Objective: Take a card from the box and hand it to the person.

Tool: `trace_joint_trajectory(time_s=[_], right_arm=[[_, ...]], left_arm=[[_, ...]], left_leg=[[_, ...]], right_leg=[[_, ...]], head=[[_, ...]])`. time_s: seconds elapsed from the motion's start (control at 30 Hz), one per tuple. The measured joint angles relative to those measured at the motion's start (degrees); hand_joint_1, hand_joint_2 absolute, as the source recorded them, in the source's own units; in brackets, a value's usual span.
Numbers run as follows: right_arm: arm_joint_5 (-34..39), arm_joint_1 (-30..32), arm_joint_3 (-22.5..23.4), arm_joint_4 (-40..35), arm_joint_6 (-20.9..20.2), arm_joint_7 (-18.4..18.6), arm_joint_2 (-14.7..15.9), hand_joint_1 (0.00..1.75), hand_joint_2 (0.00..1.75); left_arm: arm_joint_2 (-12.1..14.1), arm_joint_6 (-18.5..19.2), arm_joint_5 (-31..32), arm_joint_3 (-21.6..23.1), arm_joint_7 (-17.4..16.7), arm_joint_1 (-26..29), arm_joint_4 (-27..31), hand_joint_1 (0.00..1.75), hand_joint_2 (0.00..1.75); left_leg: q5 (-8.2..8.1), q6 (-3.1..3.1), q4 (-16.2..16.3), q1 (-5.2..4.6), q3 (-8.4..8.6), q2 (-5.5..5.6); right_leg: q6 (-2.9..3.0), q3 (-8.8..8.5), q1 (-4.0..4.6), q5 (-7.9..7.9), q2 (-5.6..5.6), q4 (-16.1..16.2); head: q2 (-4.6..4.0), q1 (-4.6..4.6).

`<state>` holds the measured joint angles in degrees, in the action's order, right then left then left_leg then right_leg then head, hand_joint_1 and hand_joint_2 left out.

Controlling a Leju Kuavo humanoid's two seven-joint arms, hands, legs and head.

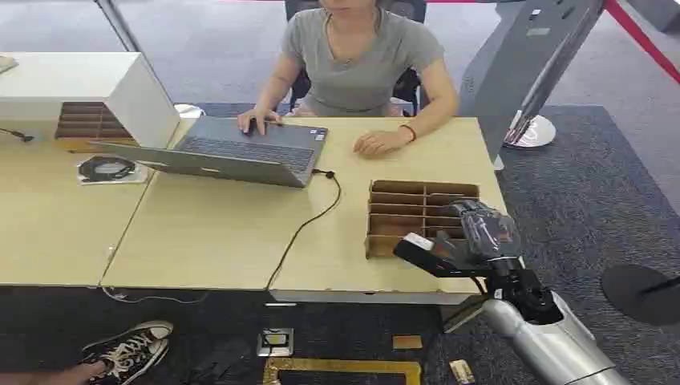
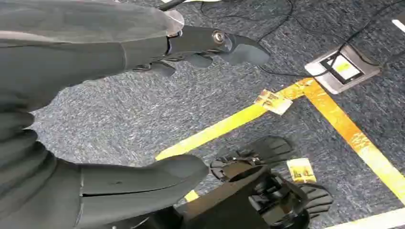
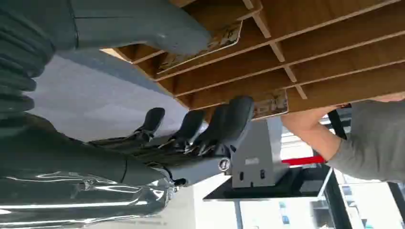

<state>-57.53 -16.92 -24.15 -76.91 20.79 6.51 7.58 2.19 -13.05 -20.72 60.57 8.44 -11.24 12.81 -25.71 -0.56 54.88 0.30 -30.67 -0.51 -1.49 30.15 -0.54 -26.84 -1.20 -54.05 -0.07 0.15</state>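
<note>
Head view: right robot hand (image 1: 473, 233), fingers spread and holding nothing, hides part of the box (image 1: 405, 210).

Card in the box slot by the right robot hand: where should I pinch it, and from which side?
Pinch the card's free edge, the part standing out past the box's wooden dividers. Come in from the open side of the slots, where the right robot hand already is, thumb on one face and fingers on the other. The dividers seem to block its other edges, so likely only that edge can be reached.
</note>
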Motion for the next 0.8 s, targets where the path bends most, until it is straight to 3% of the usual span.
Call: trace_joint_trajectory(time_s=[0.3, 0.6, 0.73, 0.8], right_arm=[[-3.5, -0.8, -1.3, 2.6, 0.2, 2.2, -0.4, 0.84, 1.75], [-10.1, -0.8, -2.2, 3.6, -0.5, 5.8, -0.4, 0.93, 1.75], [-11.1, -0.8, -2.4, 3.8, -0.5, 6.2, -0.4, 1.05, 1.75], [-11.4, -0.8, -2.6, 4.0, -0.5, 6.4, -0.4, 1.61, 1.75]], left_arm=[[0.0, 0.1, 0.2, 0.0, 0.1, 0.0, 0.0, 0.0, 1.75], [0.0, 0.7, 0.6, 0.0, 0.2, 0.0, 0.0, 0.0, 1.75], [0.0, 1.0, 0.6, 0.0, 0.2, 0.2, 0.0, 0.0, 1.75], [0.0, 1.0, 0.6, 0.0, 0.2, 0.3, 0.0, 0.0, 1.75]], left_leg=[[0.0, 0.0, 0.0, 0.0, 0.0, 0.01], [0.0, 0.0, 0.0, 0.0, 0.01, 0.0], [0.0, 0.0, 0.0, 0.0, 0.01, 0.0], [0.0, 0.0, 0.0, 0.0, 0.01, 0.0]], right_leg=[[0.0, 0.0, 0.0, 0.0, 0.01, 0.0], [0.0, 0.0, 0.0, 0.0, 0.01, 0.0], [0.0, 0.0, 0.0, 0.0, 0.01, 0.0], [0.0, 0.0, 0.0, 0.0, 0.01, 0.0]], head=[[0.0, -0.04], [0.0, 0.0], [0.0, 0.0], [0.0, 0.0]])
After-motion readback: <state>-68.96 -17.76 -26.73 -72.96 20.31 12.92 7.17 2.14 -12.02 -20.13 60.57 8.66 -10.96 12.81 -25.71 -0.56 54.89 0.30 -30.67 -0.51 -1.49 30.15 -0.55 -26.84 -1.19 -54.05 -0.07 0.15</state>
